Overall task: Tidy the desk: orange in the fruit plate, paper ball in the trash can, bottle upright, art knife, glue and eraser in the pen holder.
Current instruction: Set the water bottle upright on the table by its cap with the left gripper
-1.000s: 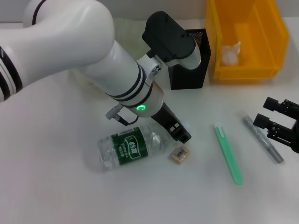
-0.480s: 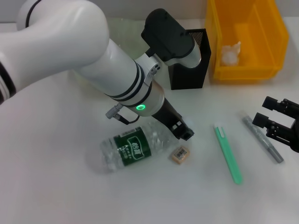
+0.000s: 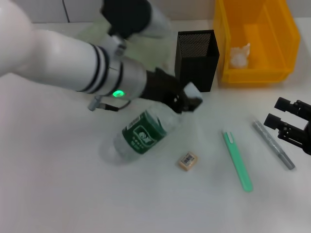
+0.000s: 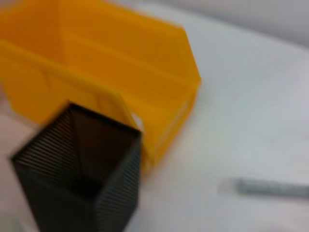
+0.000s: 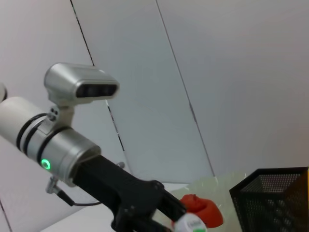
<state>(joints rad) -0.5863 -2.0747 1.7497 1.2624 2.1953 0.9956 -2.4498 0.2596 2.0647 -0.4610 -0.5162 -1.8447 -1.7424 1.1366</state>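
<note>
While tilted, clear plastic bottle (image 3: 146, 133), left gripper (image 3: 187, 101) clamping cap

A plain white bench (image 3: 58, 194) fills the head view, its smooth matte top evenly lit and without hard shadows. Behind it, in the right wrist view, stands a pale grey panelled wall (image 5: 231, 72), its flat sections divided by thin dark seams (image 5: 183, 87) that run slantwise across the picture.
</note>
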